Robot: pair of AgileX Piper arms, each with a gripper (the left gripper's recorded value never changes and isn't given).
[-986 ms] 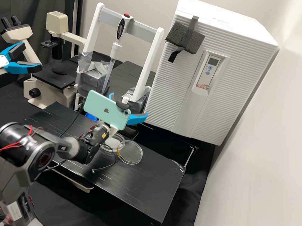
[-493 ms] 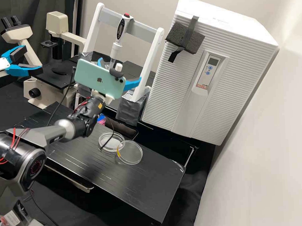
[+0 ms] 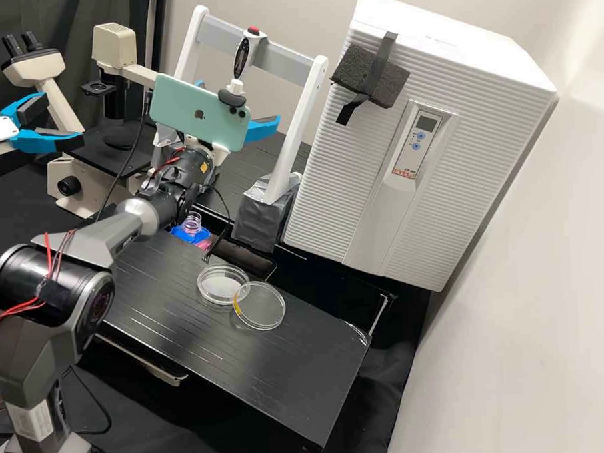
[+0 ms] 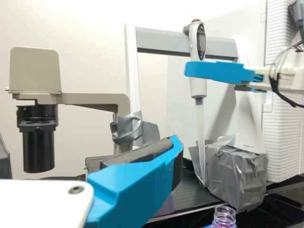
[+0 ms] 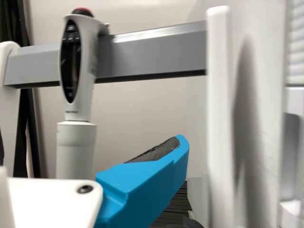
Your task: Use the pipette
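The main risk is a skewed grasp. The pipette (image 3: 242,54) hangs upright from the crossbar (image 3: 288,60) of a white stand (image 3: 296,130) toward the tabletop's (image 3: 11,206) far edge, between the microscope (image 3: 79,176) and the white cabinet (image 3: 405,148). If the right gripper (image 3: 240,109) closes off-centre on the rounded handle, it could twist the pipette on its hook or tip it off. A finger could also strike the crossbar. Lifting at an angle would likely catch the hook and swing the long tip into the taped block (image 3: 258,215) at the stand's foot. An open bottle (image 3: 192,224) of pink liquid sits under that forearm and could be knocked over.

The right jaws are spread wide and hold nothing. They are at the height of the handle's lower part, just under the display, with the pipette just ahead and apart from the finger seen in the right wrist view. Whether the handle is already between them I cannot tell. The left gripper (image 3: 60,115) hangs over the tabletop's left edge by the microscope, its jaws parted and empty, well apart from the pipette.
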